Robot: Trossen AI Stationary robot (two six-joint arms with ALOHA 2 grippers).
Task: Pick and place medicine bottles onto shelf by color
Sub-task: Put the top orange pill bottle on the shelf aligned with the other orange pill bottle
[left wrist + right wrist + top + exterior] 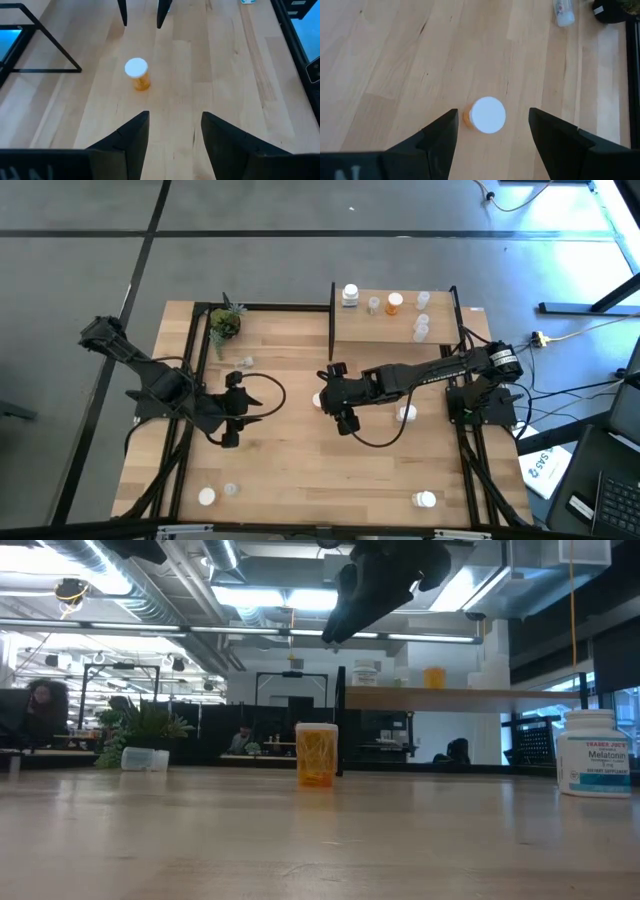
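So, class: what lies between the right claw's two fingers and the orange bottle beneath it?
Nothing: in the right wrist view the open right claw hangs over the orange bottle, bare tabletop around it.

The light-wood tabletop [290, 450] is carrying several bottles. An orange bottle with a white cap [487, 115] is standing upright near the middle. A white bottle [406, 414] is sitting toward the right edge, and another white bottle [426, 499] is sitting near the front right corner. A white-capped bottle [206, 496] and a clear bottle [231, 489] are resting just beside each other near the front left corner. A clear bottle [245, 361] is lying near the small potted plant [225, 323] at the back left corner.

The raised shelf [440, 305] is standing at the back right corner, holding a white bottle [350, 295], a clear one [374, 305], an orange one [394, 303] and more clear bottles [421, 328].
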